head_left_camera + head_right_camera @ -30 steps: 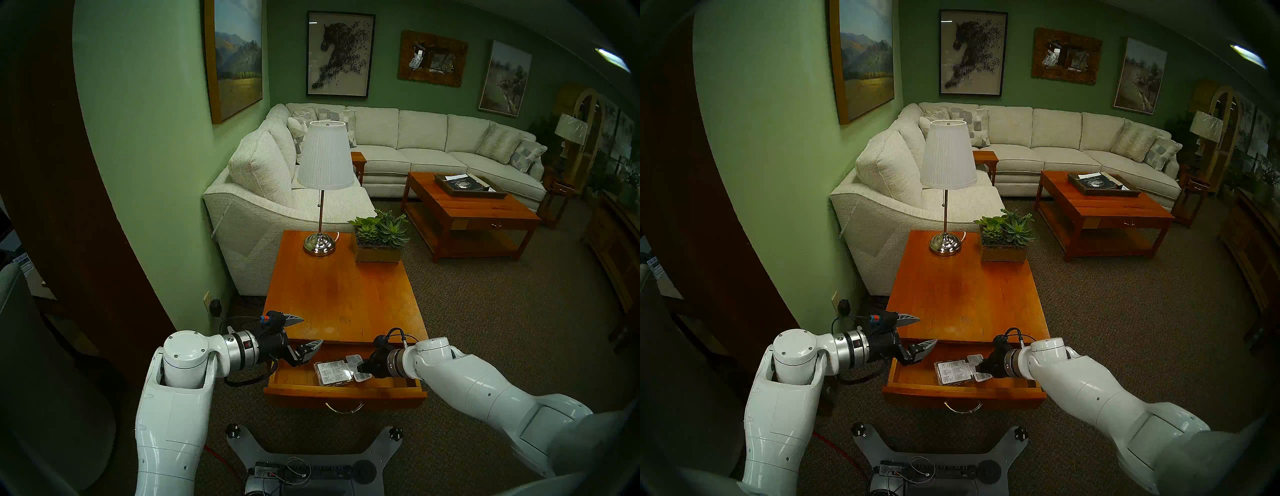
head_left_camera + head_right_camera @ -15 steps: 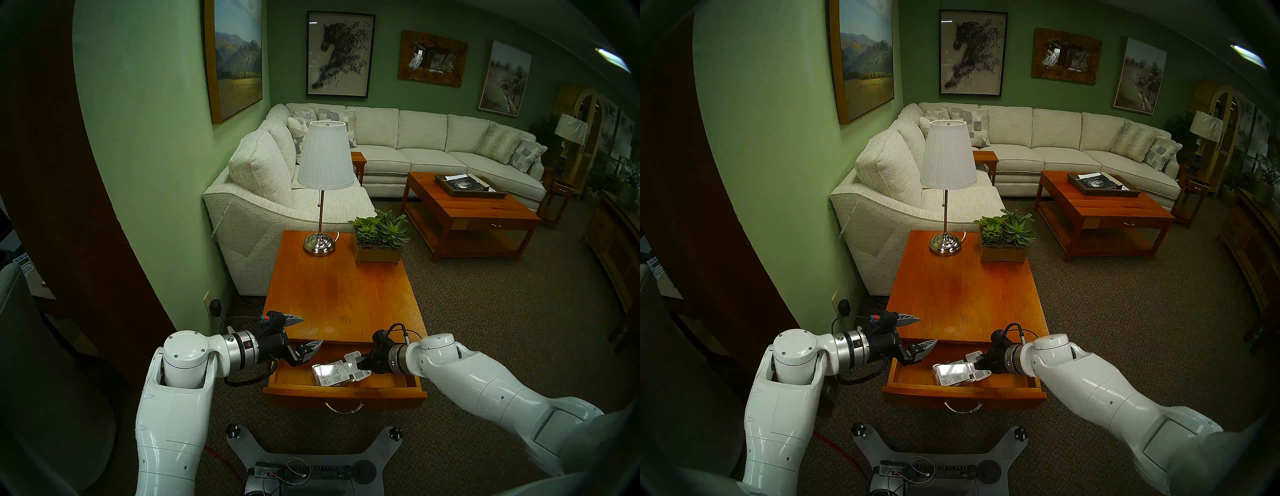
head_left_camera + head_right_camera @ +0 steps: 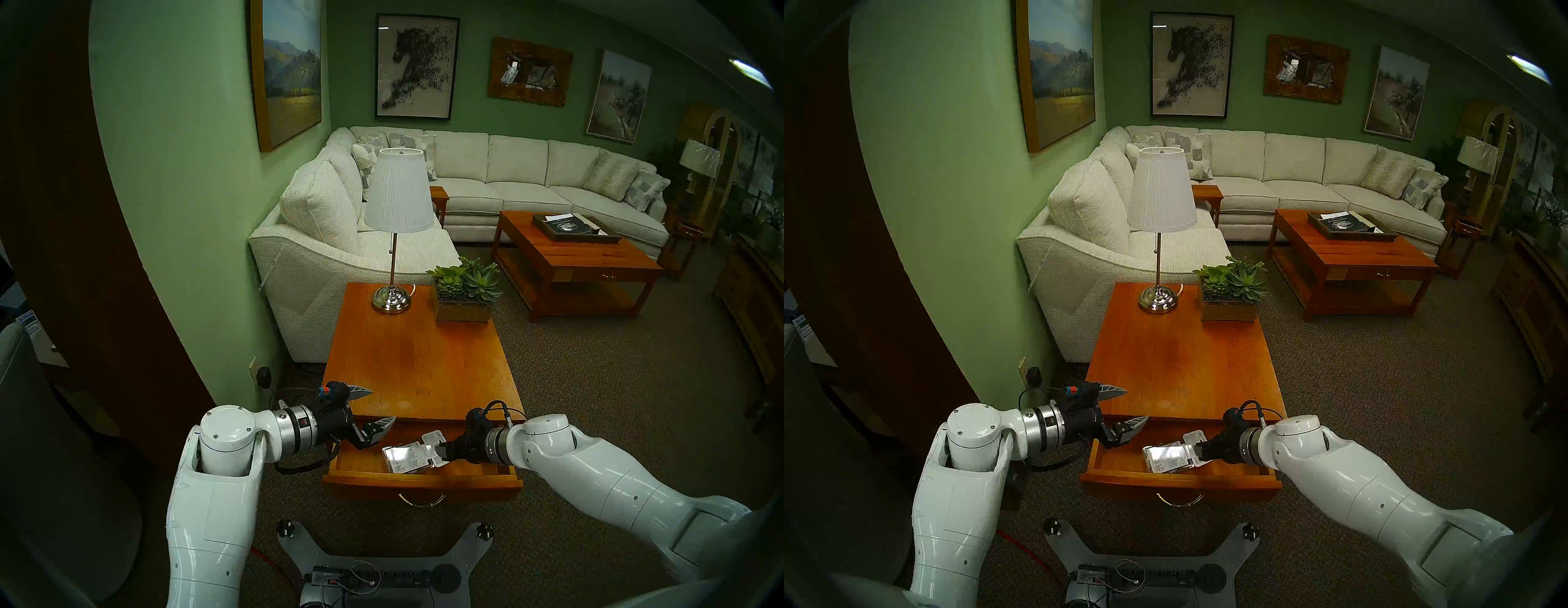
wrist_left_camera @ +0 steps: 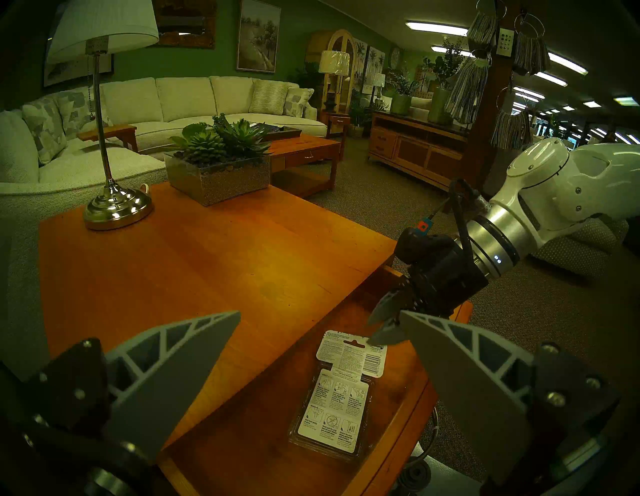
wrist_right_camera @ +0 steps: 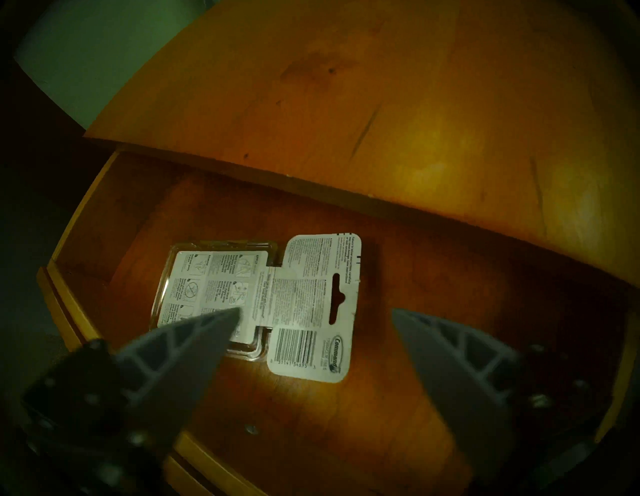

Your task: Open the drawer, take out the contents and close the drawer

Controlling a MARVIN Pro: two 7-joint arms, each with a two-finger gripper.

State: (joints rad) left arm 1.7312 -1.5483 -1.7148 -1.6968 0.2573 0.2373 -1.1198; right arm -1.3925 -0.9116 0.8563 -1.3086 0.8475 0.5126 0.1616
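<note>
Drawer (image 3: 424, 482) open; I see my right tool (image 5: 315, 313) spread over the package (image 5: 263, 304), perhaps touching; left tool (image 3: 377, 405) agape at the surface's (image 3: 418, 361) near-left corner.

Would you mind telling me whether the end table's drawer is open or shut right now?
Open. The drawer is pulled out from under the tabletop, and the blister package lies on its exposed floor.
</note>
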